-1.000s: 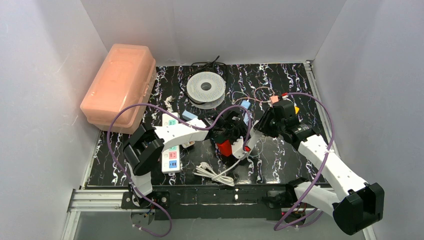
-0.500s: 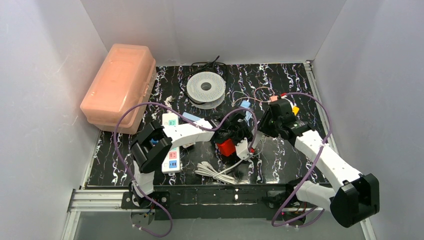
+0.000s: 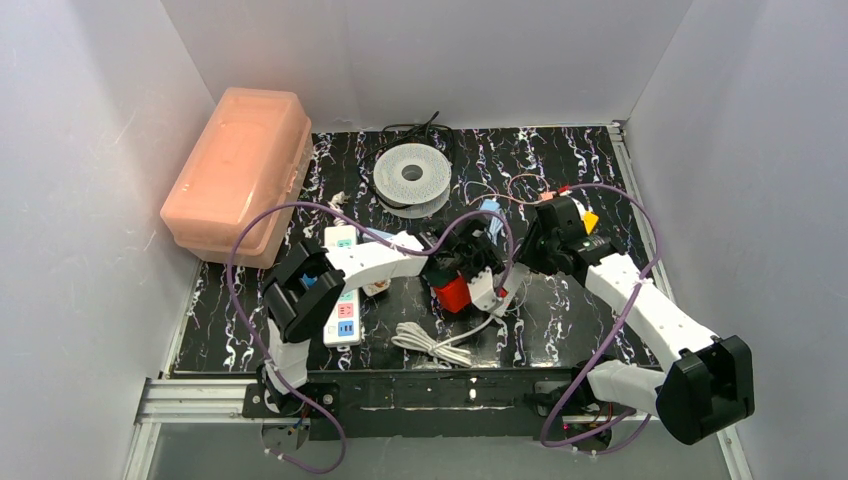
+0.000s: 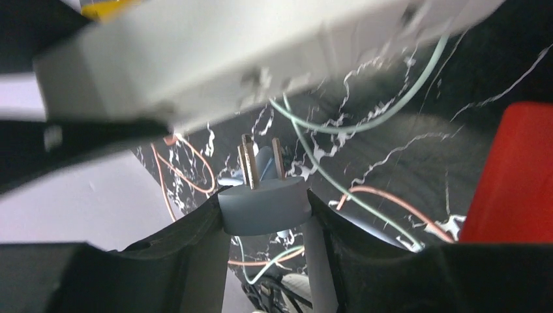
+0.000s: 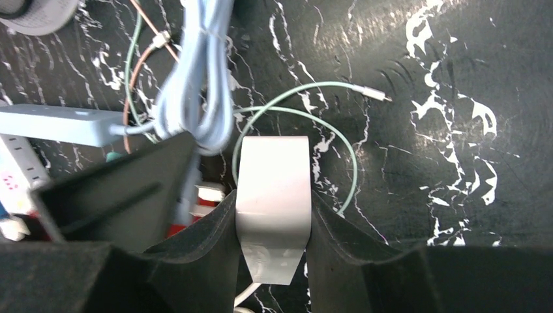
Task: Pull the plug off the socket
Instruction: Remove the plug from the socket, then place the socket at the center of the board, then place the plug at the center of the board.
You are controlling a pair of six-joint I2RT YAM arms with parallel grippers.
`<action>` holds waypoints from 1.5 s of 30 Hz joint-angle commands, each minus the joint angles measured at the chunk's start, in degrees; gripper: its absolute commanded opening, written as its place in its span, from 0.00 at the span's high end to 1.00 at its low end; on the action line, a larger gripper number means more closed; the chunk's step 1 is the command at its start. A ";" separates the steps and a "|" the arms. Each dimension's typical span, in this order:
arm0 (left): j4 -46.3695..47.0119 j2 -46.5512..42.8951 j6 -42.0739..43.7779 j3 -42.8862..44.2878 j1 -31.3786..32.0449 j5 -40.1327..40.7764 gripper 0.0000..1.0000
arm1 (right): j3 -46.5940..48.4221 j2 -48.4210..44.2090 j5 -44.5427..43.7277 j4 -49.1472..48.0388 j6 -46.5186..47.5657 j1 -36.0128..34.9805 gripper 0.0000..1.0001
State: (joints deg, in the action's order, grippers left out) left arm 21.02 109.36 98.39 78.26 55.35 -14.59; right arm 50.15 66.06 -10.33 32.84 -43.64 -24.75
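Top view high, looking down, both wrist views close, all sharing black marbled tabletop [image 3: 560,310].

Table [image 3: 560,315]: black, white marble veining. Plug [image 4: 264,207] in left hand [image 4: 264,216]: grey body, brassy pins. Socket [image 5: 272,195] in right hand [image 5: 272,225]: plain pale grey-white. Both hands black. Block [image 4: 515,176] right of left hand: red. Thin wires beyond right hand: mint green [image 5: 306,85], orange [image 5: 139,65]. Box [image 3: 238,175] far left of left hand: salmon pink. Arm cables [image 3: 290,207]: purple.

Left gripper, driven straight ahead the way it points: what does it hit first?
Probably the white socket block just ahead: the prongs of the grey plug held in the left gripper point at it. The block is blurred, so the gap is hard to judge.
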 commanded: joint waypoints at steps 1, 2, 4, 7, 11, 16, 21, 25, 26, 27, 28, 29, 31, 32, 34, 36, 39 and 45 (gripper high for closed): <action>-0.41 -1.57 1.36 0.15 -3.89 -1.92 1.00 | -1.92 -1.48 -1.39 0.78 2.24 0.58 0.99; -0.29 -2.28 1.73 -0.46 -4.46 -2.60 1.00 | -2.43 -1.71 -1.38 0.82 2.20 0.58 0.99; 0.42 -4.23 2.46 -2.19 -5.58 -4.27 1.00 | -3.16 -1.99 -1.68 1.14 2.21 0.67 0.99; 1.36 -6.62 3.23 -4.38 -6.85 -5.83 1.00 | -2.96 -0.75 -2.34 3.28 2.52 0.80 0.99; 0.75 -7.48 3.67 -4.72 -9.00 -6.56 1.00 | -3.68 -0.85 -2.56 4.08 2.08 0.85 0.99; 1.62 -4.94 3.41 -3.75 -12.08 -5.82 1.00 | -6.01 -3.40 -4.68 5.98 -0.37 0.93 0.99; 2.84 0.51 1.27 -0.12 -15.12 -3.34 1.00 | -10.67 -9.29 -4.68 5.59 -4.25 1.64 0.99; 2.48 3.58 1.36 1.83 -16.55 -1.32 0.99 | -13.83 -13.59 -4.38 4.78 -5.71 2.36 0.99; 2.27 3.72 1.93 1.49 -16.64 -1.29 0.98 | -14.44 -14.14 -4.64 5.39 -6.36 2.49 0.99; 1.97 3.77 2.12 1.20 -16.67 -1.48 0.97 | -14.93 -14.88 -4.80 5.67 -6.86 2.63 0.99; 1.16 3.90 2.09 1.05 -16.63 -1.49 0.96 | -15.50 -15.72 -4.90 5.84 -7.26 2.74 0.99; 0.76 3.93 2.07 0.93 -16.55 -1.40 0.94 | -16.13 -16.70 -5.00 5.91 -7.77 2.84 0.99; 0.08 4.18 1.76 0.32 -16.52 -1.42 0.87 | -17.49 -18.85 -4.78 5.57 -8.48 2.78 0.96; -0.68 4.19 1.31 0.12 -16.52 -1.52 0.77 | -18.21 -19.96 -4.31 5.07 -8.82 2.78 0.89; -2.59 4.15 -0.28 0.09 -16.22 -1.65 0.58 | -19.70 -22.02 -2.94 3.61 -9.14 2.79 0.73; -3.54 4.29 -1.27 0.24 -15.85 -1.58 0.53 | -20.86 -23.66 -2.55 2.80 -9.72 2.78 0.63; -2.77 5.38 -3.99 1.65 -15.50 -1.02 0.37 | -21.23 -25.61 -3.68 3.95 -10.53 2.78 0.46; -5.71 5.45 -14.98 9.62 -15.49 2.08 0.08 | -18.60 -30.67 -7.14 8.28 -10.65 2.80 0.23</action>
State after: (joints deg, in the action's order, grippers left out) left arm 21.78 115.57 92.09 82.41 39.62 -14.02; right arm 29.04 38.22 -13.61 37.85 -54.08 -22.09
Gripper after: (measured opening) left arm 0.892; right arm 0.727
